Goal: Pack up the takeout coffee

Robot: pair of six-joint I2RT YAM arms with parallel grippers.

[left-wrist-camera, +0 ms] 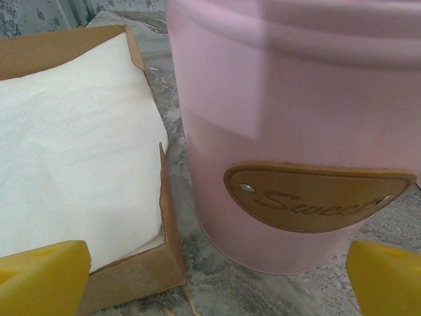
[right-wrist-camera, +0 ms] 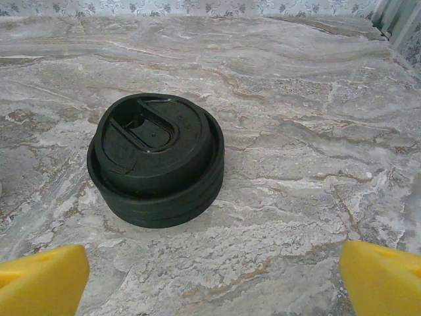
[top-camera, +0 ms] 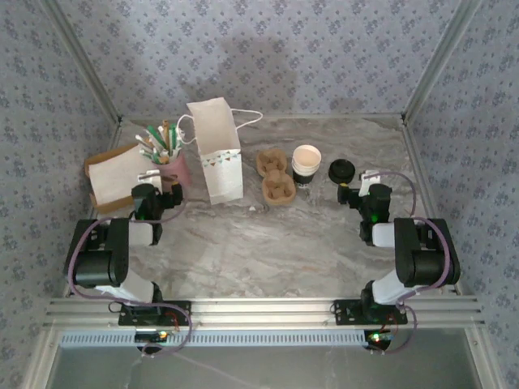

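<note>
- On the far half of the marble table, a little to the right of the middle, stands the takeout coffee cup. It is white with a dark lower band, it is upright, and its mouth is open with no lid on it.
- Just to the right of the cup, but not touching it, a short stack of black lids lies flat on the table.
- The right gripper is near the lids, on their near side, and it faces them. Its yellow fingertips are spread wide and hold nothing. Only bare table lies between them and the lids.
- Just to the left of the cup are two brown moulded cup carriers, one farther and one nearer, close together.
- Left of the carriers the white bag stands upright with its mouth open.
- Beyond the bag, more to the left, is a pink cup with a brown oval label. It holds a bunch of sticks.
- A cardboard box with white paper inside lies just beside the pink cup, on its left.
- The left gripper is very close to the pink cup. Its jaws are spread wide and grip nothing.
- The pink cup, the bag and the carriers all stand between the left gripper and the coffee cup.
</note>
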